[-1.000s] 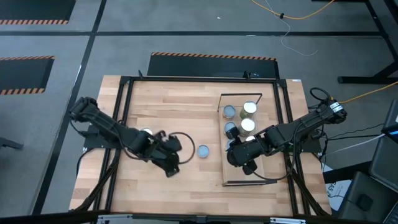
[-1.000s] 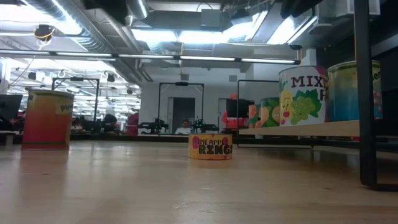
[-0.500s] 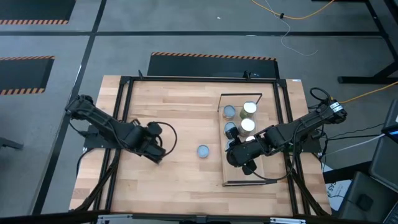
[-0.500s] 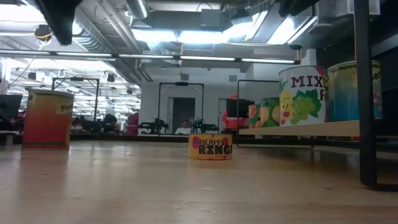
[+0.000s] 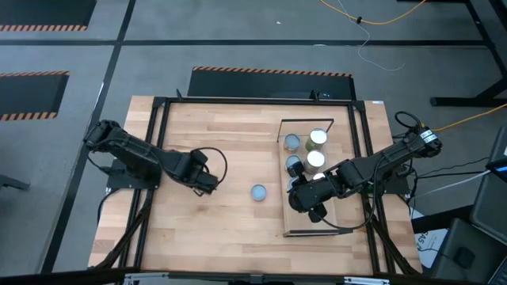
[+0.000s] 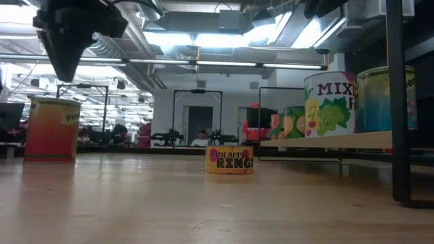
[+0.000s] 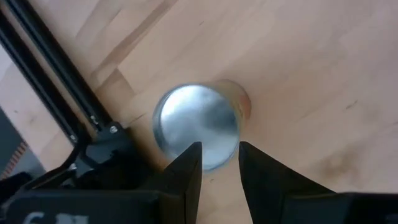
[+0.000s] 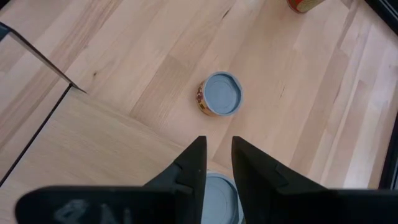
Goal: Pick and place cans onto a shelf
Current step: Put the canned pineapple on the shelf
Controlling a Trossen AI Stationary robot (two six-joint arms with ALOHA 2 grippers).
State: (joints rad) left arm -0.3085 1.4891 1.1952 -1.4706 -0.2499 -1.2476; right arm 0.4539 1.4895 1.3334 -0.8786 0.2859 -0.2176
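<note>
A can with a silvery top and orange-red side [image 7: 196, 124] [image 6: 52, 129] stands upright on the tabletop at the left. My left gripper [image 7: 219, 149] [image 5: 203, 179] [image 6: 68, 68] hangs open just above it, pointing steeply down; in the high view the arm hides this can. A low pale-blue-topped can [image 5: 258, 192] [image 6: 229, 160] [image 8: 219, 94] stands mid-table. My right gripper [image 8: 217, 142] [image 5: 295, 194] waits open over the shelf [image 5: 301, 226], above a blue-topped can [image 8: 217, 196]. Several cans [image 5: 315, 158] stand on the shelf's far half.
Black frame rails [image 5: 158, 150] [image 7: 56, 93] run along the table's edges, one close beside the orange-sided can. The shelf's dark end frame [image 6: 400, 102] rises at the right of the low view. Bare wood [image 5: 238, 142] lies between the left can and the shelf.
My left gripper has moved toward the table's far edge and down, coming over the orange-sided can, and has tipped to point more steeply down while rolling. It has come into the low view at the top left. The cans and my right arm have kept still.
</note>
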